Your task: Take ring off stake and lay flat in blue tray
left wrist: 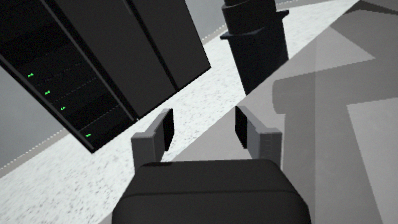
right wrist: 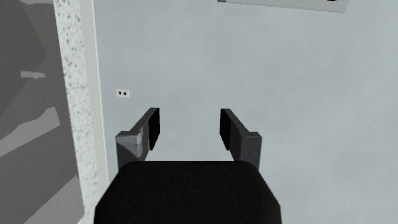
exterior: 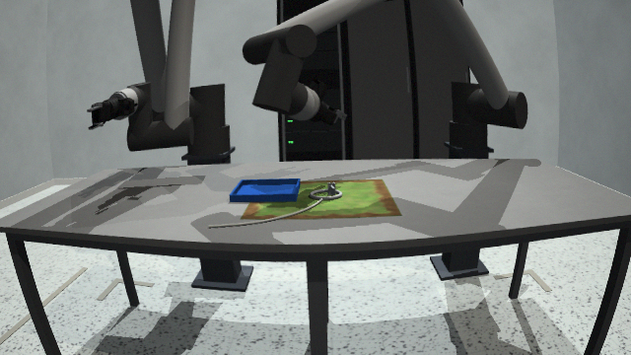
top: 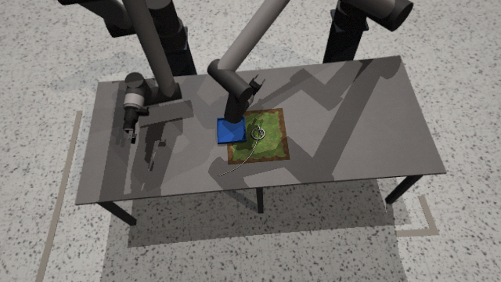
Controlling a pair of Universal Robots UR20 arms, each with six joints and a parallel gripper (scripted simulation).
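A thin grey ring point(top: 251, 134) point(exterior: 325, 198) lies low around the small grey stake point(top: 259, 131) point(exterior: 332, 187) on the green mat point(top: 274, 149) point(exterior: 367, 203). The blue tray point(top: 227, 136) point(exterior: 263, 198) stands beside them, over one corner of the mat, with nothing seen in it. My left gripper point(top: 260, 79) point(exterior: 341, 116) point(left wrist: 204, 120) is open and empty, high above the table behind the mat, tilted towards the back. My right gripper point(top: 131, 136) point(exterior: 91, 118) point(right wrist: 190, 120) is open and empty, high over the picture-left end of the table. Neither wrist view shows the ring.
A pale cord point(top: 235, 170) point(exterior: 266, 221) runs from the ring area across the mat onto the grey table point(top: 372, 137) point(exterior: 444, 197). Its exact attachment cannot be told. The left forearm passes above the tray and hides its back edge in the top view. A dark cabinet point(exterior: 380, 99) point(left wrist: 125, 50) stands behind.
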